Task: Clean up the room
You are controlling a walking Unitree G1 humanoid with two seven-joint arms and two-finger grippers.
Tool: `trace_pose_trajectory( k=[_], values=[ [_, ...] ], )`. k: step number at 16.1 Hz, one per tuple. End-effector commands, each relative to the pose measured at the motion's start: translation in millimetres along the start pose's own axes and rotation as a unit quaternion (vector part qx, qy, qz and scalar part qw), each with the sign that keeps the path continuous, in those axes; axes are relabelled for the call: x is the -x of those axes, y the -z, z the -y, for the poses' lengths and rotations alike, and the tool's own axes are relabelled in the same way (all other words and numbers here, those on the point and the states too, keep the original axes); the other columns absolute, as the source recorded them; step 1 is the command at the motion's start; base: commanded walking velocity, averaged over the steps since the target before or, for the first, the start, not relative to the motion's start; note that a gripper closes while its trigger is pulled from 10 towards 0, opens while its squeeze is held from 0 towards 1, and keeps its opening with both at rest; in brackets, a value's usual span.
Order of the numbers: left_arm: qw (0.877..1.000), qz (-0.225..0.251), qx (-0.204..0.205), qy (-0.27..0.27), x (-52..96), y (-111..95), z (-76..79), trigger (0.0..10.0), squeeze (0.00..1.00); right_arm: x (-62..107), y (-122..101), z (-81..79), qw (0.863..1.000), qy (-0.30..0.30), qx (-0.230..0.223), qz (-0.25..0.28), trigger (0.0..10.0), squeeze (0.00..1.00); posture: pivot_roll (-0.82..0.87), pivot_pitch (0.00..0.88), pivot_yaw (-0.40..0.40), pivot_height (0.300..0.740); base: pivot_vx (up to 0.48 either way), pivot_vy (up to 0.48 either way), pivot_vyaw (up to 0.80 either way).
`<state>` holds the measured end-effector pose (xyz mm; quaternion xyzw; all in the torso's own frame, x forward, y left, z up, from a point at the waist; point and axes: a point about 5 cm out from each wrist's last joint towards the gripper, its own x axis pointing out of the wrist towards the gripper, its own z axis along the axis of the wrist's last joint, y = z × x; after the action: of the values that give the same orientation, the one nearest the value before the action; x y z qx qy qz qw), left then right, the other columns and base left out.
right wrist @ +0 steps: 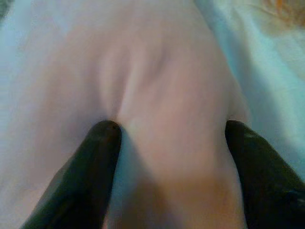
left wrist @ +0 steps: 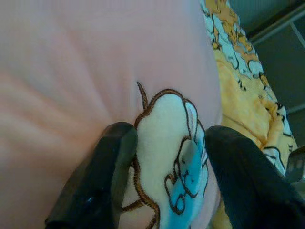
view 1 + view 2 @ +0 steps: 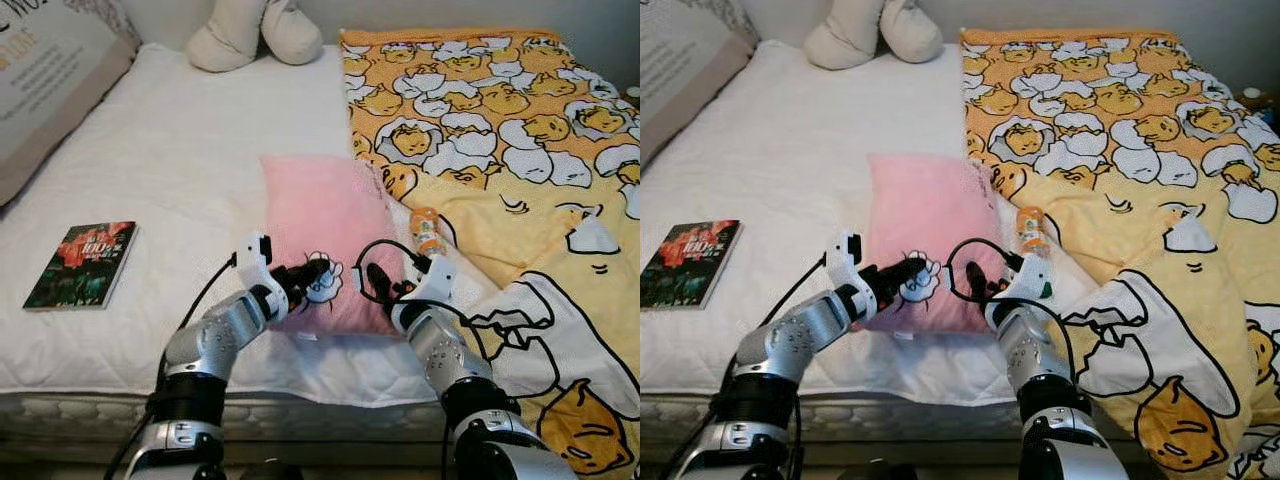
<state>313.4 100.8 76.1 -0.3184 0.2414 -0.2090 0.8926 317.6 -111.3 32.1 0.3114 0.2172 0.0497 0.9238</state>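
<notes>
A pink pillow (image 3: 320, 210) with a cartoon patch (image 2: 167, 143) lies in the middle of the white bed (image 3: 180, 150). My left gripper (image 3: 316, 273) rests on the pillow's near end, its black fingers (image 2: 102, 181) apart on either side of the patch and pressing into the fabric. At the pillow's near right corner is my right gripper (image 3: 376, 281), its fingers (image 1: 90, 162) spread wide and pushed into the soft pink surface. Neither gripper has closed on the fabric.
A yellow cartoon blanket (image 3: 500, 130) covers the bed's right half. A small orange bottle (image 3: 427, 230) lies by the pillow's right edge. A book (image 3: 82, 262) is at the near left, a grey cushion (image 3: 50, 80) far left, a cream plush toy (image 3: 255, 30) at the head.
</notes>
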Motion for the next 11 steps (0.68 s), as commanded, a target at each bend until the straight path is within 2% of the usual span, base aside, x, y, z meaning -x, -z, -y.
trace_pose_trajectory(
  k=[1,3,6,11],
  values=[
    [1.0,0.006,0.011,-0.019,-2.9,9.4,-2.9,0.0,0.0,1.1,2.3,-7.6,1.0,-0.015,0.005,0.003,0.0,0.0,-0.08,0.0,0.06,0.736,0.0,0.0,0.0],
    [0.999,0.006,0.02,-0.027,-5.9,15.2,-3.9,0.0,0.0,2.1,5.6,-10.0,1.0,-0.02,0.006,-0.001,0.0,0.0,-0.09,0.0,0.057,0.736,0.0,0.0,0.0],
    [0.995,0.052,0.067,-0.042,-9.1,17.9,-8.2,0.0,0.0,3.8,13.5,-12.5,1.0,-0.022,-0.003,-0.01,0.0,0.0,-0.09,0.0,0.052,0.736,0.0,0.0,0.0],
    [0.993,0.066,0.094,-0.033,-10.5,24.6,-12.4,0.0,0.0,5.5,16.8,-20.4,0.999,-0.033,-0.01,-0.013,0.0,0.0,-0.08,0.0,0.051,0.736,0.0,0.0,0.0]
  ],
)
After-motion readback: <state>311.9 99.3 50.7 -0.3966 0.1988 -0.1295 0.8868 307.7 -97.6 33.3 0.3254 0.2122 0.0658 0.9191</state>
